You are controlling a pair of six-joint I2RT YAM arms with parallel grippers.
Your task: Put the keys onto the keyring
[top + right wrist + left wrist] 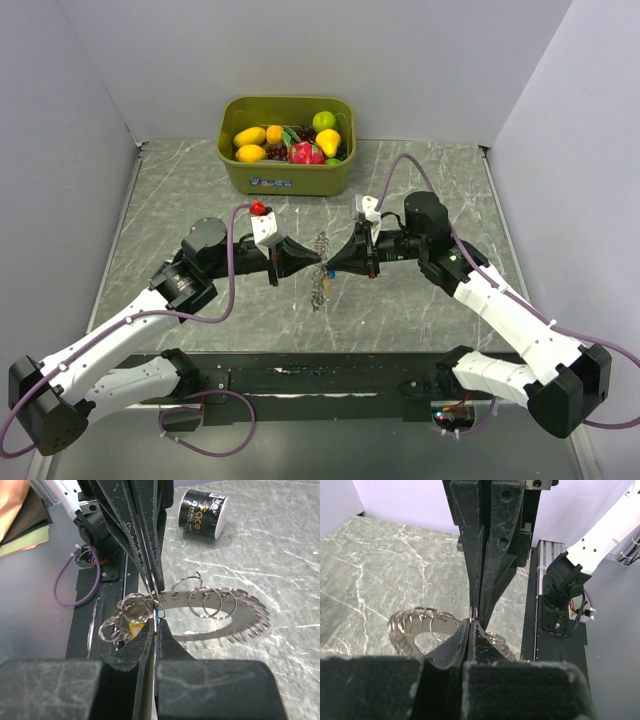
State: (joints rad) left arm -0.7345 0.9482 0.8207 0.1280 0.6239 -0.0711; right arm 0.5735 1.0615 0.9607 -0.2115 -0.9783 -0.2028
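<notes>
Left gripper (471,626) is sitting fully closed, nipping the keyring (245,611) at one of its small split rings. Right gripper (155,626) is also pinched tight, tip to tip with the left. It looks like it's gripping the blue-headed key (159,614), but the fingertips are hiding the actual contact. Keyring is hanging between the two tips, off the table (200,200), on the near side of the green bin (287,178) and well apart from it, roughly in line with the bin's middle. Loose rings are bunching at the gripped end, and a yellow key head (135,628) is dangling among them. Toy fruit (290,140) is sitting inside the bin.
</notes>
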